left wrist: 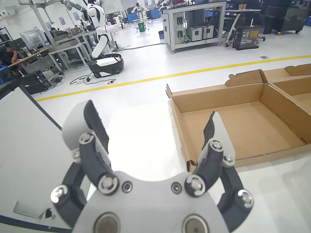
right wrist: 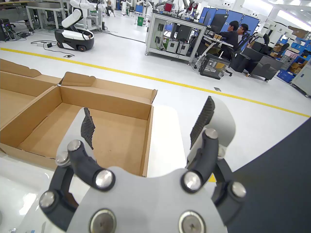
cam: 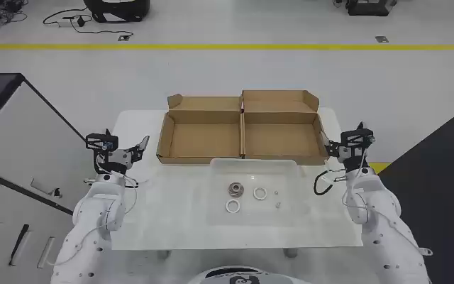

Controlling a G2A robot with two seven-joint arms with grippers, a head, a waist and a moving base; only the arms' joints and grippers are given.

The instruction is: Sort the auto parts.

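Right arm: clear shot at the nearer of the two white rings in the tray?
Likely yes. The right gripper hangs open beside the right box; nothing stands between it and the white ring in the open tray.

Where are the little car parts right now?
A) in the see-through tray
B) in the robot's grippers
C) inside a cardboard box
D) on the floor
A: the dark round part and the white rings lie in the clear tray, just in front of the cardboard boxes.
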